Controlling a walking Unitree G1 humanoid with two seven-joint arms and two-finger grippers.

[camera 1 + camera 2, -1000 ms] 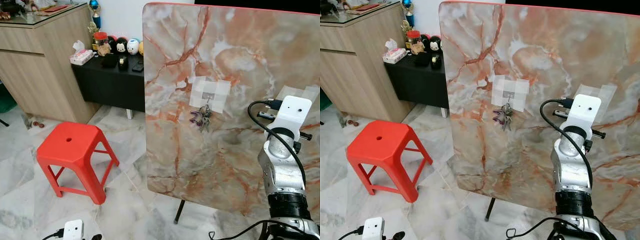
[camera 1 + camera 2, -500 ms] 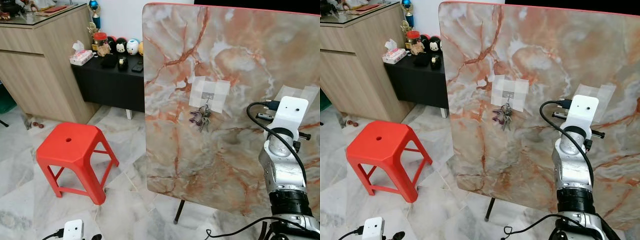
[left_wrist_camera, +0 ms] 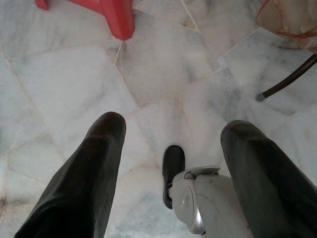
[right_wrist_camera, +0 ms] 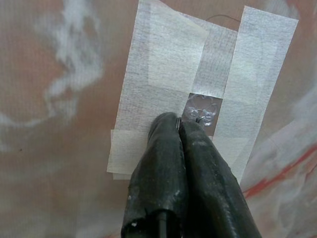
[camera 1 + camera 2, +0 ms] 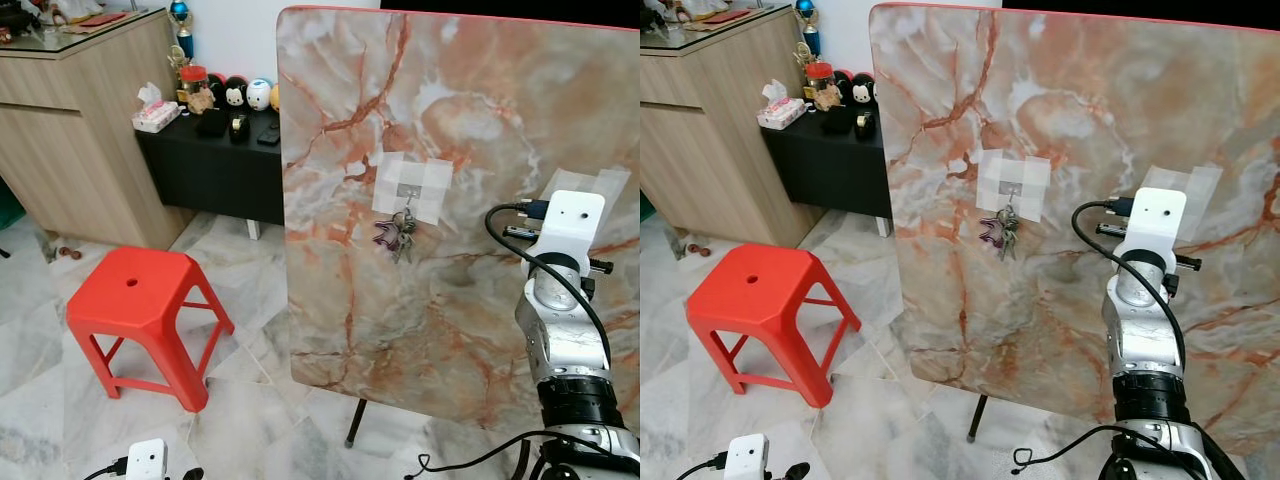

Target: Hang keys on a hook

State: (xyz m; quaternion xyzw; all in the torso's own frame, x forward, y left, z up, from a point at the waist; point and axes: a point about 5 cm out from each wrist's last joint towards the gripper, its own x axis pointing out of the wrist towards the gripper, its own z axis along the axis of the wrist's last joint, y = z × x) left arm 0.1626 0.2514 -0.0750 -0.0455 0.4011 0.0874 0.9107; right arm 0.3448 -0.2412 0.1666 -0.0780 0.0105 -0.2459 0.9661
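Observation:
A bunch of keys (image 5: 397,234) hangs from a small hook (image 5: 407,189) taped to an upright marble-patterned board (image 5: 450,100). My right arm (image 5: 562,300) is raised in front of the board's right side, its wrist camera just under a second tape patch (image 5: 612,180). In the right wrist view my right gripper (image 4: 179,121) is shut, tips pressed against a clear plastic hook (image 4: 200,111) under white tape. I cannot make out anything between its fingers. My left gripper (image 3: 171,124) hangs low over the floor, open and empty.
A red plastic stool (image 5: 135,300) stands on the marble floor to the left. Behind it are a wooden cabinet (image 5: 70,120) and a low black table (image 5: 215,165) with figurines. The board's dark leg (image 5: 357,425) meets the floor below.
The whole view has shifted slightly, so the camera moved. The keys hang as before, and the right arm stays at the right tape patch.

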